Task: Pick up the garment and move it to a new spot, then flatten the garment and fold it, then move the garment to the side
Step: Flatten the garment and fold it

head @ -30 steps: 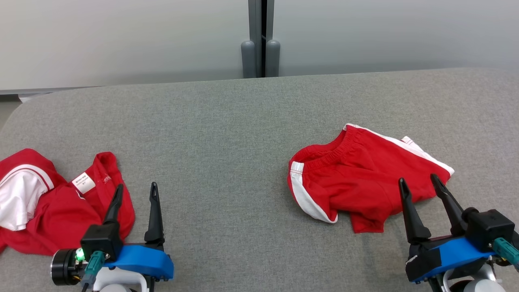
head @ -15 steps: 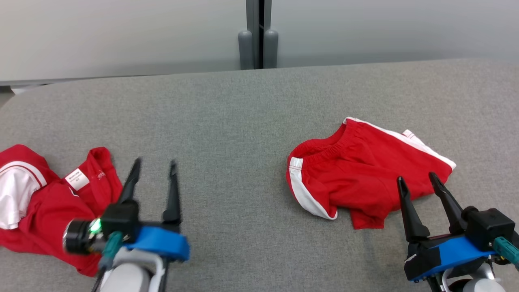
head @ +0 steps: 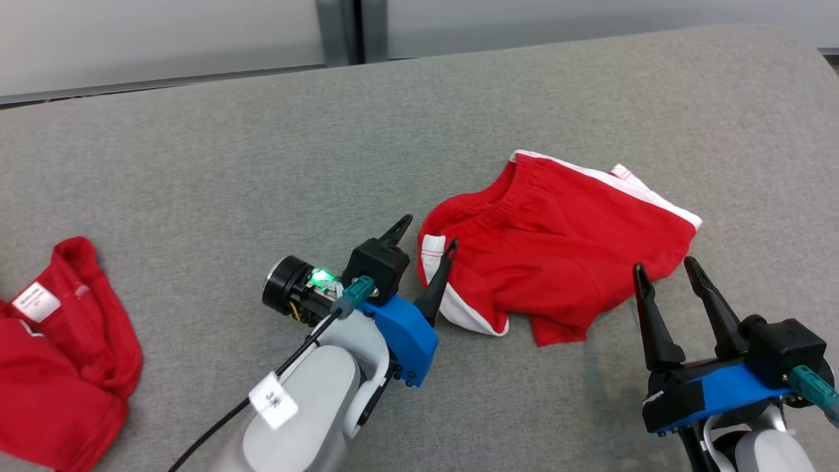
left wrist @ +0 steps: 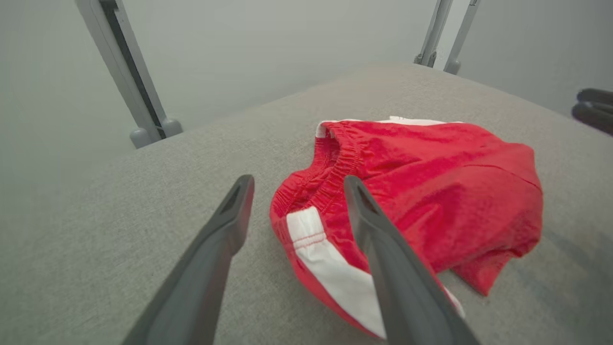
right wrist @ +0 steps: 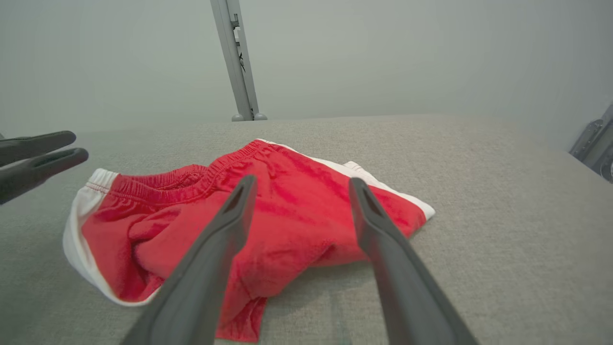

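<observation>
Garment point(head: 557, 249), rumpled red cloth, gathered waistband; left gripper point(head: 429, 232) and right gripper point(head: 663, 265) spread wide.

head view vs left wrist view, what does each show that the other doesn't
Head view adds: a second red garment with a white label at the left, plus the left gripper's blue mount and green light. Left wrist view adds: grey posts at upper right. Shared: red shorts with a white side stripe, grey table, the left gripper's open fingers, the right gripper's fingers.
</observation>
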### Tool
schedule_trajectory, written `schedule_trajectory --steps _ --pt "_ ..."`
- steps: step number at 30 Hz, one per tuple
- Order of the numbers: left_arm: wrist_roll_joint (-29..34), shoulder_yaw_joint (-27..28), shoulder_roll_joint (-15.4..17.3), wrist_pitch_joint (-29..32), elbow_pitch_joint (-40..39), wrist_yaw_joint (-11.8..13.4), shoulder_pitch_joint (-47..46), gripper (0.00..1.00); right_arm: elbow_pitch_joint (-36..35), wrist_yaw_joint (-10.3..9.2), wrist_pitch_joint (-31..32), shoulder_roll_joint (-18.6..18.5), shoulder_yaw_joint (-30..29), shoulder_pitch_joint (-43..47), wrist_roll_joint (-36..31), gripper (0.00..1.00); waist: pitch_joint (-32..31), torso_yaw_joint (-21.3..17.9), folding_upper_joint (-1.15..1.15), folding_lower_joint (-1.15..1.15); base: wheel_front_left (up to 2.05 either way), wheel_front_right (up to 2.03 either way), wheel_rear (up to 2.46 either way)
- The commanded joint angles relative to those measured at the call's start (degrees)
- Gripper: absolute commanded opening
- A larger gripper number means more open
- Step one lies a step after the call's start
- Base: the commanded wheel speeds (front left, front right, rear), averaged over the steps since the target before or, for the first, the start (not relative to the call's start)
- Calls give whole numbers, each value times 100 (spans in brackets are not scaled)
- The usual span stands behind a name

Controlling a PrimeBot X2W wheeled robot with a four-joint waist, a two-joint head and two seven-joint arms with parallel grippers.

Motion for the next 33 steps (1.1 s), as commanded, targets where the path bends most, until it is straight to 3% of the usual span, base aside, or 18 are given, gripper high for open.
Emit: schedule_trajectory --steps 1,5,6,8,14,20,28,33 --pt "-97 -10 -10 139 346 18 -164 100 51 1 -62 18 -2 -61 19 100 22 -75 0 -1 0 0 0" --pt "-326 -22 -43 336 823 -26 -247 100 123 1 -104 31 -19 -72 48 100 55 -139 0 -1 0 0 0" --pt "-403 -35 -51 401 939 -50 -280 71 141 1 -116 36 -29 -71 55 100 59 -147 0 -1 0 0 0" --pt "-645 -43 -63 523 1126 -130 -286 0 169 1 -141 42 -44 -82 45 100 66 -153 0 -1 0 0 0" --pt "-852 -46 -42 7 1199 -100 -160 0 198 1 -164 63 -127 -104 45 100 31 -24 0 -1 0 0 0" --pt "-870 140 364 -392 719 308 640 0 232 1 -124 68 -216 36 39 100 -140 212 0 -1 0 0 0" --pt "-1101 452 932 -168 -239 929 2010 0 215 1 -31 74 -328 198 37 100 -381 556 0 -1 0 0 0" --pt "-1229 520 1163 19 -587 1089 2588 0 189 1 25 49 -375 273 36 100 -508 670 0 -1 0 0 0"
